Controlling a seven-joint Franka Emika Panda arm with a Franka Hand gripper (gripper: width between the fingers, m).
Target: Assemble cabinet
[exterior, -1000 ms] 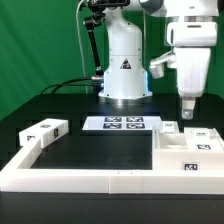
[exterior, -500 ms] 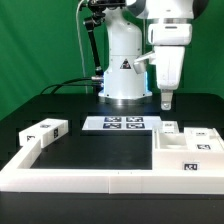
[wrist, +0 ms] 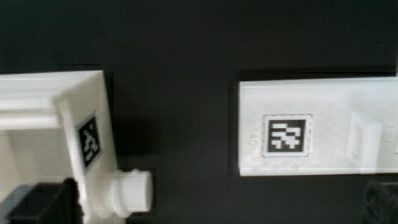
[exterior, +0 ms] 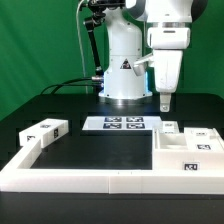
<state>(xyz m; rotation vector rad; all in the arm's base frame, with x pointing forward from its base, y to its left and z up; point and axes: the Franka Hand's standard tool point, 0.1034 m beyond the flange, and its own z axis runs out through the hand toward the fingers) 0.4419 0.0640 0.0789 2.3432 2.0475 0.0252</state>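
The gripper (exterior: 165, 99) hangs wide open and empty above the cabinet (exterior: 186, 148) parts, which sit on the worktop (exterior: 90, 160) at the exterior view's right, against the rail (exterior: 80, 177). It looks poised to choose a panel (wrist: 320, 128), with one door already fitted.

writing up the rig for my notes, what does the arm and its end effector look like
The arm is glossy white with rounded, chunky housings and dark joint seams. Its white base carries a black triangular marking, and black cables run along a black post beside it. The end effector is a white block ending in short fingers with dark tips.
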